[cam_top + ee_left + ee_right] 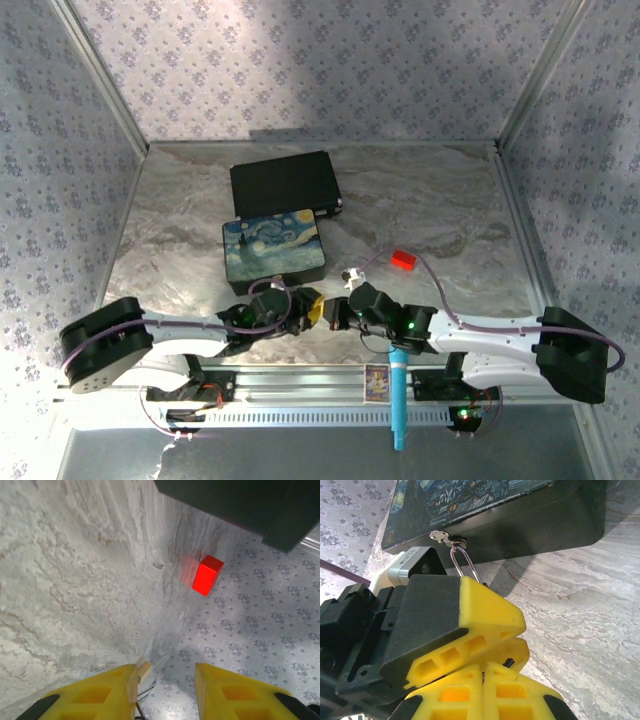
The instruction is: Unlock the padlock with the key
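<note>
The padlock is showing just its thin silver loop beside the left fingers, body hidden, their grip unclear; the right fingers are pressing together.

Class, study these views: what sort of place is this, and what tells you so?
Probably a robot lab test booth: patterned backdrop walls enclose a marble-look table, with the left arm and right arm bolted to a metal rail.
</note>
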